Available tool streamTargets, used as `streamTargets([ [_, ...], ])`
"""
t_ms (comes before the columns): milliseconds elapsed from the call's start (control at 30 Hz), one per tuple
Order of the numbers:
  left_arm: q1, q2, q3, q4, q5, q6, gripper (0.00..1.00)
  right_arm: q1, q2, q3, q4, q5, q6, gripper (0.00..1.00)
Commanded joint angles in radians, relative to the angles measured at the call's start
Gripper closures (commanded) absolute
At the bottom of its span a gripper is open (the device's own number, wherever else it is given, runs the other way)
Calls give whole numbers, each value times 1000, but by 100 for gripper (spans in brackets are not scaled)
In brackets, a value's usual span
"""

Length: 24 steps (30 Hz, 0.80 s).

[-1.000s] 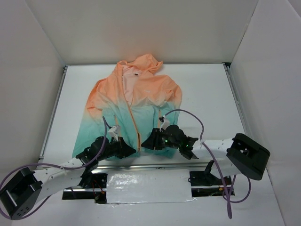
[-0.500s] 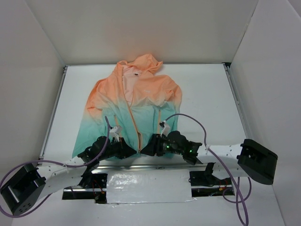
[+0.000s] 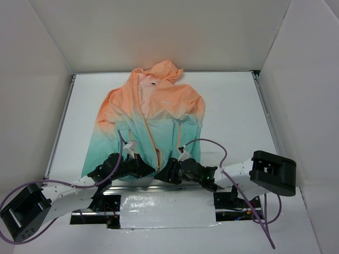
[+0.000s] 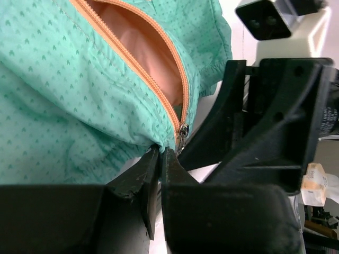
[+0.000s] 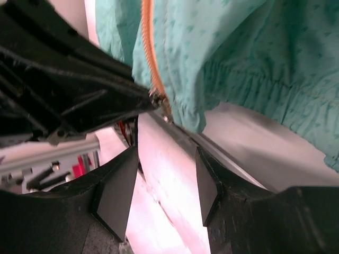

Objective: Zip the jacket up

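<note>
Peach-to-teal thin hooded jacket (image 3: 151,121) lies flat on the white table (image 3: 233,106); your left gripper (image 4: 160,161) pinches its hem beside the metal zipper slider (image 4: 181,132). Your right gripper (image 5: 167,174) gapes just short; close on that slider next.

Jacket (image 3: 159,114) spread flat, front up | hood (image 3: 161,70) at 12 o'clock, gathered hem (image 5: 249,92) at 6 | peach-orange fading to teal | orange front zipper (image 3: 152,138) gaping open, slider (image 4: 181,131) down at hem
</note>
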Motion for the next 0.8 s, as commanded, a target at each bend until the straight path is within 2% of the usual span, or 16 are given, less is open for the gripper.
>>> streamTargets([
  [0,-7,5,-3,69,32,0,100,21,26,37,70,113,82,45],
  [133,-10,7,-1,84,39,-5,100,21,34,23,96,169,109,47],
  [400,-13,28,-4,115,47,-8,100,19,54,47,101,170,119,53],
  [767,-18,28,-3,115,39,-11,100,21,25,35,85,167,120,68],
])
